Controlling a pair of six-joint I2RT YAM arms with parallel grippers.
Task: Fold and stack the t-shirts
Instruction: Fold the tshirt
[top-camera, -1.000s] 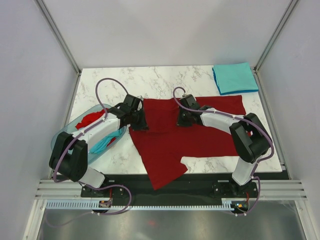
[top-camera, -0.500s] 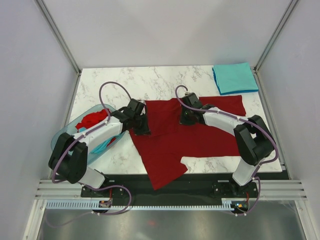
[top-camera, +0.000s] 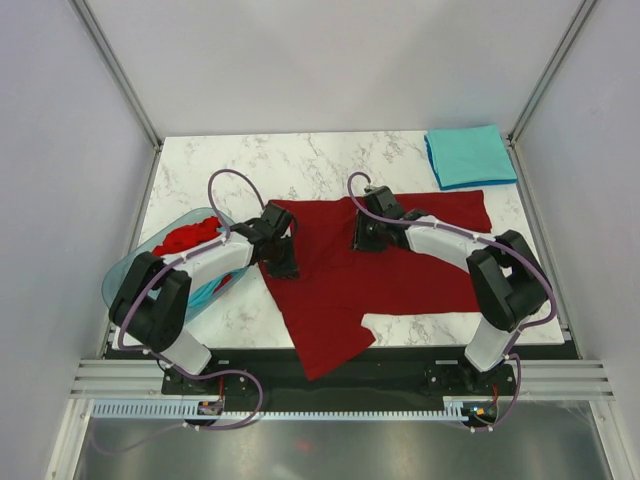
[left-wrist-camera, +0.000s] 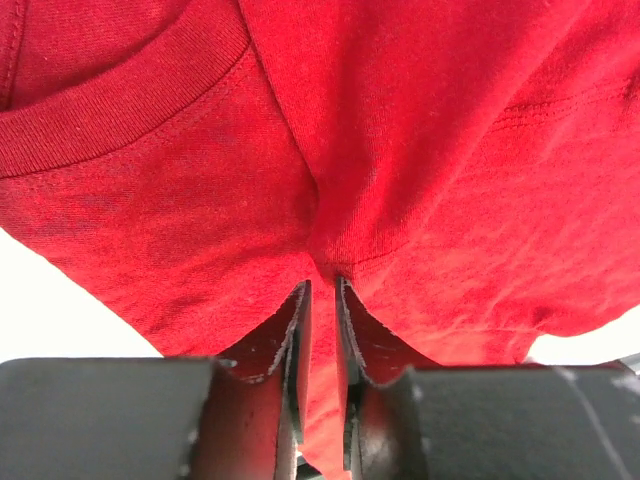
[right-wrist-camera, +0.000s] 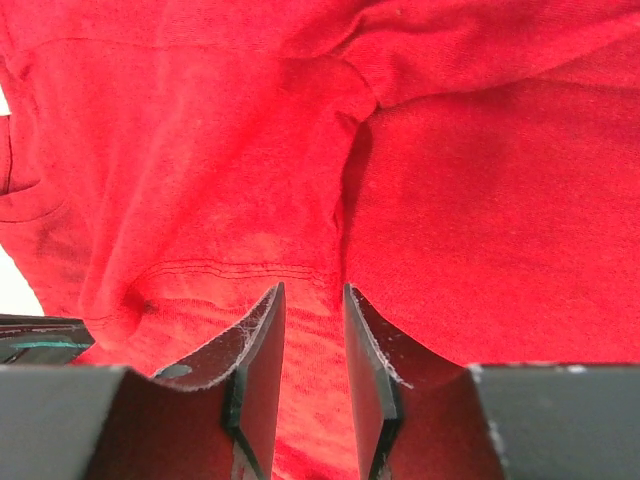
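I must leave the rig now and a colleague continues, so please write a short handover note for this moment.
Left gripper: jaws almost closed around a ridge of the dark red t-shirt; a firm hold cannot be confirmed.
Right gripper: jaws parted, low on the same shirt.
That shirt lies spread on the table, not yet folded.
Done: folded teal pile at the far right corner.
Left: fold and stack this shirt, then the red cloth and teal cloth in the basin.
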